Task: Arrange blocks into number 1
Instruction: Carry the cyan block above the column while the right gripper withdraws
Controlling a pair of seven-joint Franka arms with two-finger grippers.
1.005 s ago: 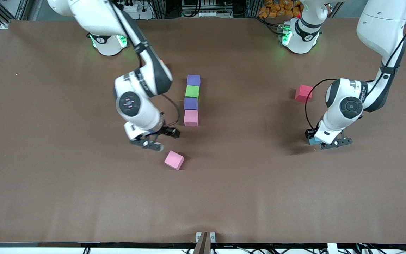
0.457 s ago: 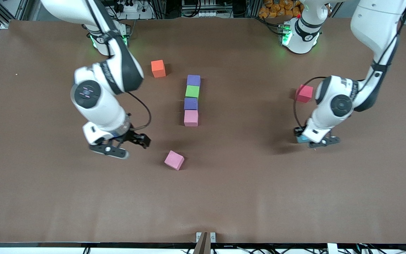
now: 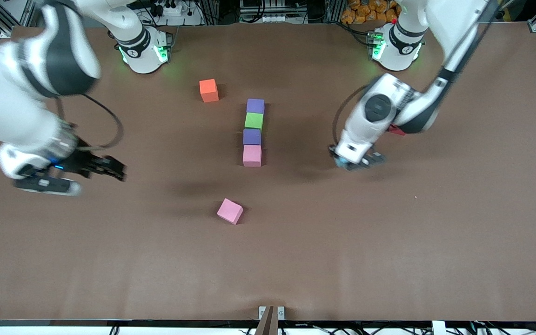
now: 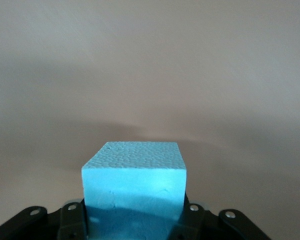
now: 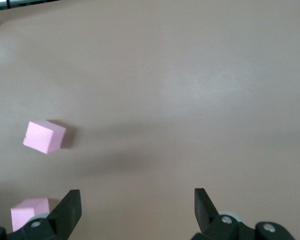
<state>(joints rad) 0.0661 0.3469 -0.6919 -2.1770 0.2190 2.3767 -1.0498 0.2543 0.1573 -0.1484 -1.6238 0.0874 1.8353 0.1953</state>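
Four blocks lie in a column at mid-table: purple [image 3: 255, 105], green [image 3: 253, 121], purple [image 3: 251, 137] and pink [image 3: 251, 155], the pink one nearest the front camera. Another pink block [image 3: 230, 211] [image 5: 44, 136] lies loose and turned, nearer the camera. My left gripper [image 3: 354, 161] is shut on the cyan block [image 3: 340, 161] [image 4: 134, 180], in the air over bare table beside the column, toward the left arm's end. My right gripper [image 3: 95, 181] [image 5: 137, 200] hangs open and empty over bare table toward the right arm's end. The column's pink block [image 5: 29, 212] shows beside one of its fingers.
An orange cube [image 3: 209, 90] sits farther from the camera than the column, toward the right arm's base. A red cube [image 3: 396, 130] is mostly hidden by the left arm. A metal bracket [image 3: 271, 312] stands at the table's front edge.
The left gripper closed on the cyan block, lifted it and carried it toward the column. The right arm swung away toward its end of the table, uncovering the orange cube.
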